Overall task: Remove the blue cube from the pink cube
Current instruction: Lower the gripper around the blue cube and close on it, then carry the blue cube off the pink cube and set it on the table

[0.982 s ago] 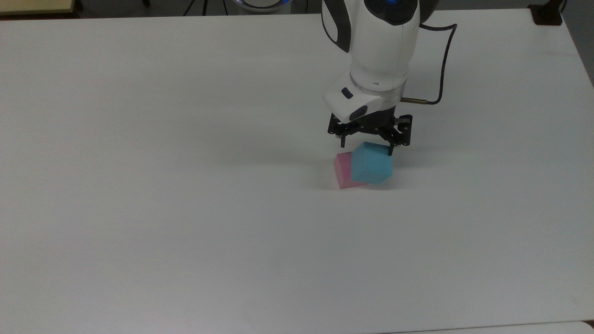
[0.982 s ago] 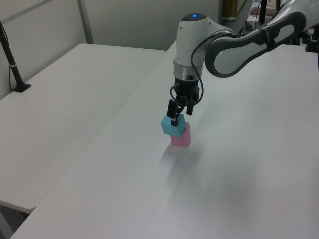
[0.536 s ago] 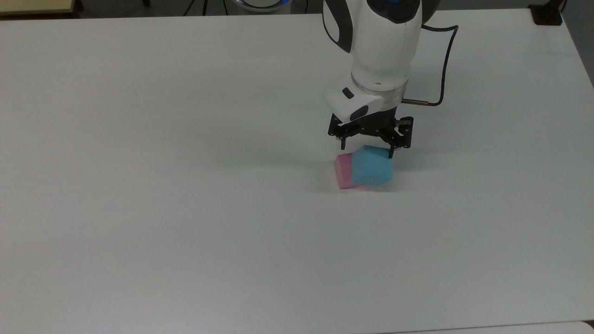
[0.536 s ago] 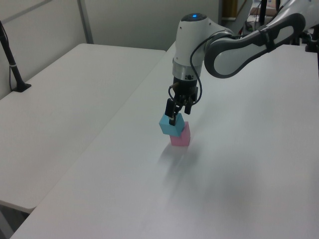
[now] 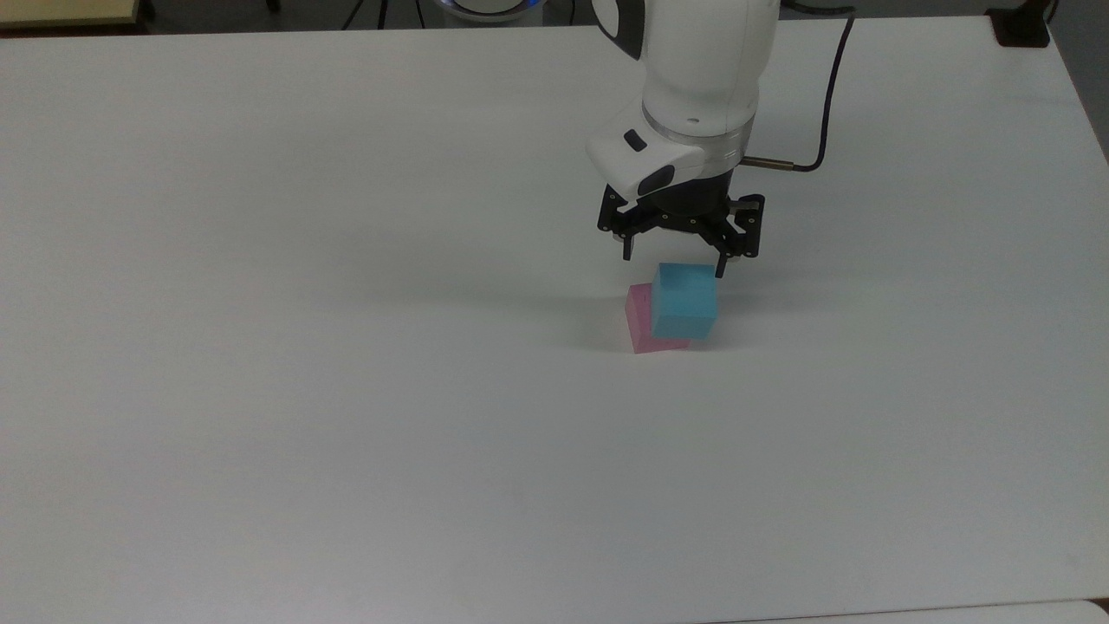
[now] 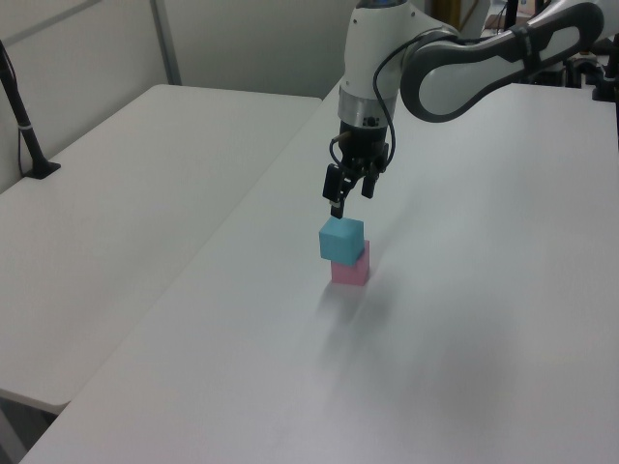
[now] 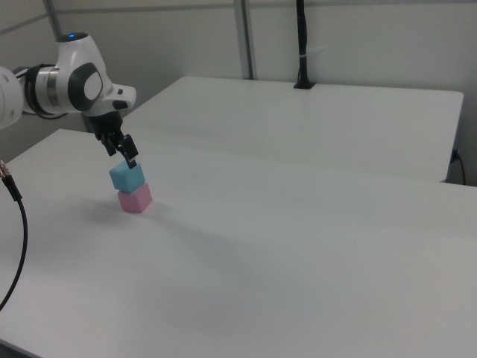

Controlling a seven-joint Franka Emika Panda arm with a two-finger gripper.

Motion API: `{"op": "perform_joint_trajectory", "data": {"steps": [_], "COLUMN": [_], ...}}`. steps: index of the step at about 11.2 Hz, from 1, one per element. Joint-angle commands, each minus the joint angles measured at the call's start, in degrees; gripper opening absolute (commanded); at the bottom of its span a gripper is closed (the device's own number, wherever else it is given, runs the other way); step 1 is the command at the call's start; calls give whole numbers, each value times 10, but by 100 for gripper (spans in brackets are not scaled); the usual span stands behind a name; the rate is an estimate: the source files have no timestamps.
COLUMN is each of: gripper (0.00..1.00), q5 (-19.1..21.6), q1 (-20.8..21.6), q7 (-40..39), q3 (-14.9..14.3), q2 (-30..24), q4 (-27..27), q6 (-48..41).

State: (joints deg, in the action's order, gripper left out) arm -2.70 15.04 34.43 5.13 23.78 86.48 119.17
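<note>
Since 1.0 s ago the gripper (image 5: 672,257) has risen off the blue cube (image 5: 684,300) and is now hanging just above it, apart from it; 1.0 s ago its fingers were flanking the cube's upper part. The blue cube has also turned: it was sitting skewed over the pink cube (image 5: 639,319), and now its edges are lining up more squarely with it.

Gripper state: the 2 fingers are standing spread, wider than the blue cube, and are holding nothing. In the left view the gripper (image 6: 350,192) is sitting clear above the blue cube (image 6: 341,240), with desk showing between fingertips and cube top.

Blue cube: resting on top of the pink cube (image 6: 350,268), touching it, upright. In the right view the blue cube (image 7: 127,176) is sitting slightly offset toward the right view's left on the pink cube (image 7: 135,199).

Pink cube: standing on the white desk (image 5: 346,390), directly under the blue cube, below the gripper (image 7: 122,151).

A black cable (image 5: 827,95) is running from the arm's wrist, above the pink cube in the top view.
</note>
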Motion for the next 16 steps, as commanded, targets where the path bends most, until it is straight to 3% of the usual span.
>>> {"op": "perform_joint_trajectory", "data": {"steps": [1, 4, 5, 6, 8, 12, 16], "gripper": [100, 100, 88, 62, 31, 32, 33], "q5": [-10, -30, -38, -46, -50, -41, -73], "q1": [12, 21, 20, 17, 14, -14, -81], "q7": [-2, 2, 1, -3, -34, -85, -175], "q3": [-4, -4, -4, -4, -4, -5, -7], "q2": [22, 36, 36, 36, 27, -3, 28], "q4": [3, 3, 4, 4, 3, 4, 29], "q6": [4, 31, 31, 32, 27, 1, 10]}}
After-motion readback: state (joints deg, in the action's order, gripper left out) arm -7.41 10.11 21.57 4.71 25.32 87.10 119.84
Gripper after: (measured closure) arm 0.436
